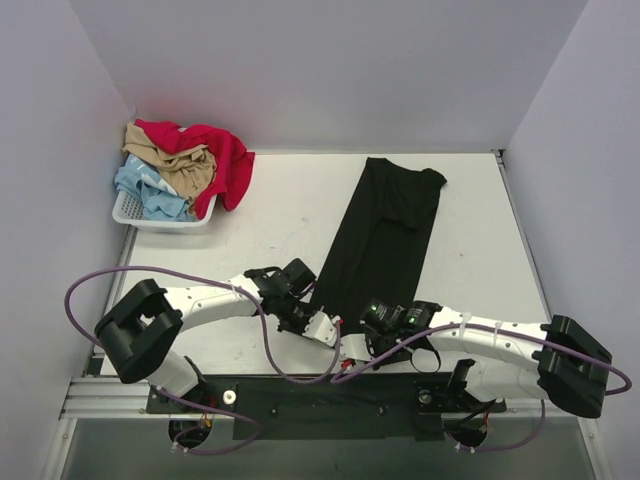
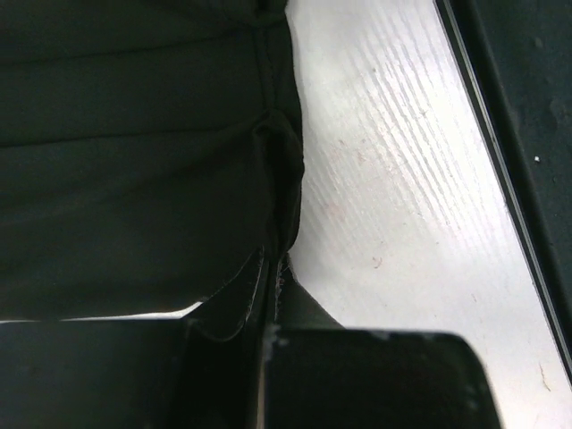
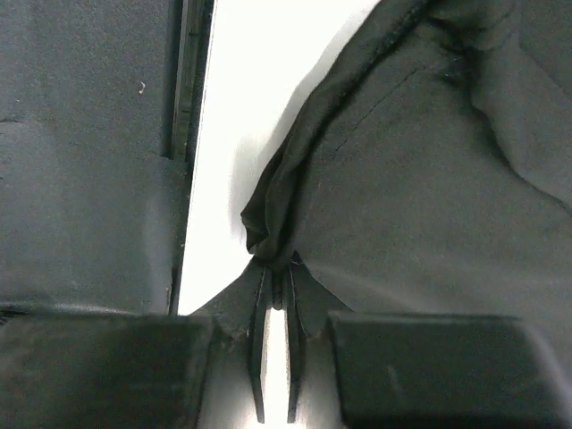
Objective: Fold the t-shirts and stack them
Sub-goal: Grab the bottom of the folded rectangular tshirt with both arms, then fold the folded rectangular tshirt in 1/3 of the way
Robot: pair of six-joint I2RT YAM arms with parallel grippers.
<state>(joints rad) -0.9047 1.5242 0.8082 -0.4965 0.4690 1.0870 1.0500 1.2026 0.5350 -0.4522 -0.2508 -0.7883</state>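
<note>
The left gripper (image 2: pixel 271 317) is pinching shut on the near hem of the black t-shirt (image 1: pixel 385 235), and the right gripper (image 3: pixel 277 286) is clamping the other near corner. The shirt is lying as a long strip (apparently folded lengthwise already), running from six toward one o'clock. Crosswise folds are pending. At ten o'clock, the red t-shirt (image 1: pixel 225 155), tan t-shirt (image 1: pixel 185 165) and pale blue t-shirt (image 1: pixel 140 185) are waiting unfolded in the basket (image 1: pixel 160 224).
</note>
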